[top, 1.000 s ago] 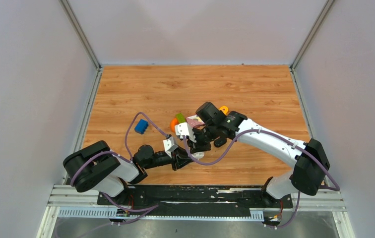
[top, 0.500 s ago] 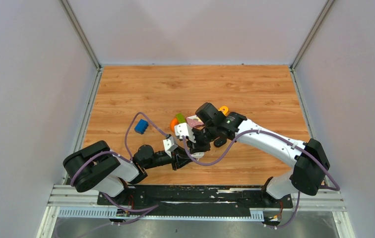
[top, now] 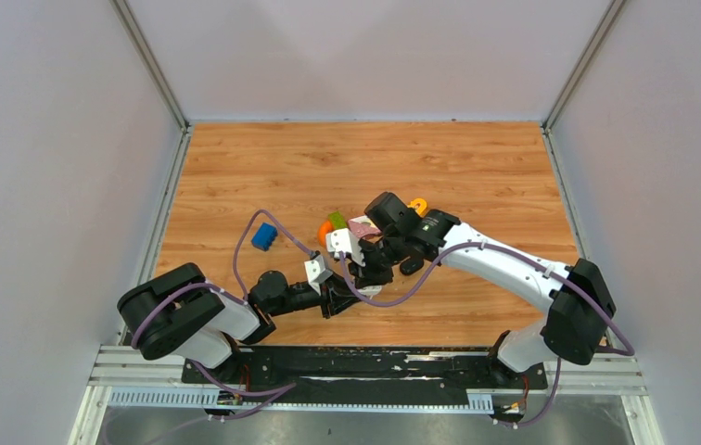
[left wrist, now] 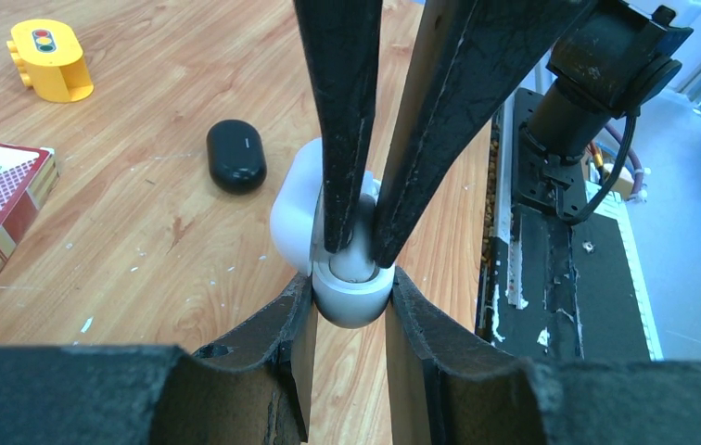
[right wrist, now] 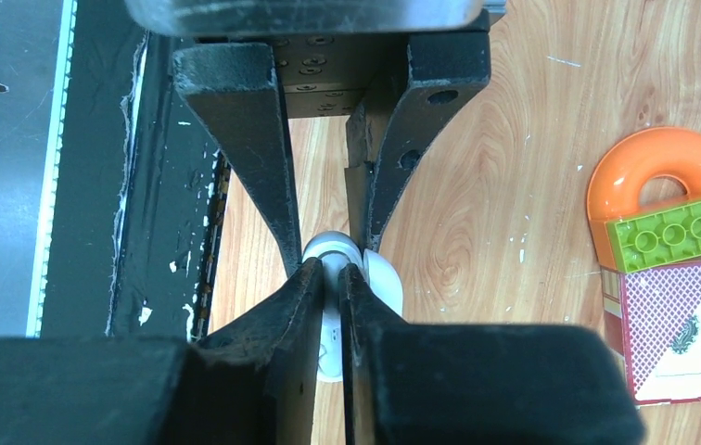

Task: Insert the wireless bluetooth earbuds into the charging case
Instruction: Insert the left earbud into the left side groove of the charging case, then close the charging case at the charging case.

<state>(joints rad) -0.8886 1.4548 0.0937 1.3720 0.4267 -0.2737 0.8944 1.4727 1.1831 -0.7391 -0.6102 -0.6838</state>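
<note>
Wooden table (top: pixel 477 167) carries the work close to the arm bases. Nearest, the left gripper (left wrist: pixel 350 286) is clamped on the white charging case (left wrist: pixel 351 304), whose lid is open. Just beyond, the right gripper (right wrist: pixel 330 271) has its fingers nearly together on what looks like 1 white earbud (left wrist: pixel 353 266) at the case's mouth. The case needs a firm hold while the bud is pushed straight down, with release only once it is seated. Farther off, the black case (left wrist: pixel 235 156) lies apart.
</note>
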